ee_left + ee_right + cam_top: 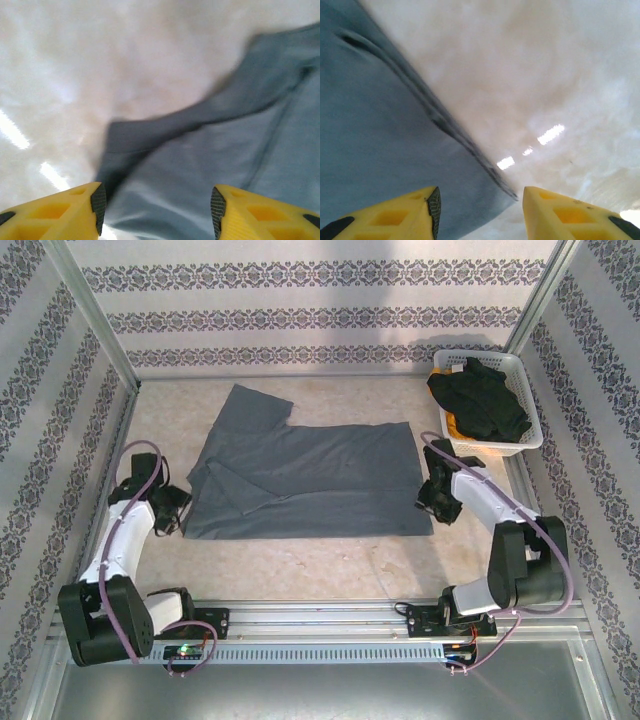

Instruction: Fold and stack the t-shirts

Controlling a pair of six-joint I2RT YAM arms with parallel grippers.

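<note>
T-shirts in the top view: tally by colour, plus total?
blue-grey t-shirt: 1, spread on the table
black t-shirt: 1, in the basket
orange-yellow t-shirt: 1, in the basket, mostly under the black one
Total: 3

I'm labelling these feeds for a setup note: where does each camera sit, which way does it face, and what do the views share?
Top external: above and behind the arms, facing down and forward over the table, the spread blue-grey t-shirt and the white basket; both arms show.
Left wrist: on the left arm, looking past the open left gripper at the shirt's edge.
Right wrist: on the right arm, looking past the open right gripper at the shirt's edge.
Shared: all three see that t-shirt and the table.
</note>
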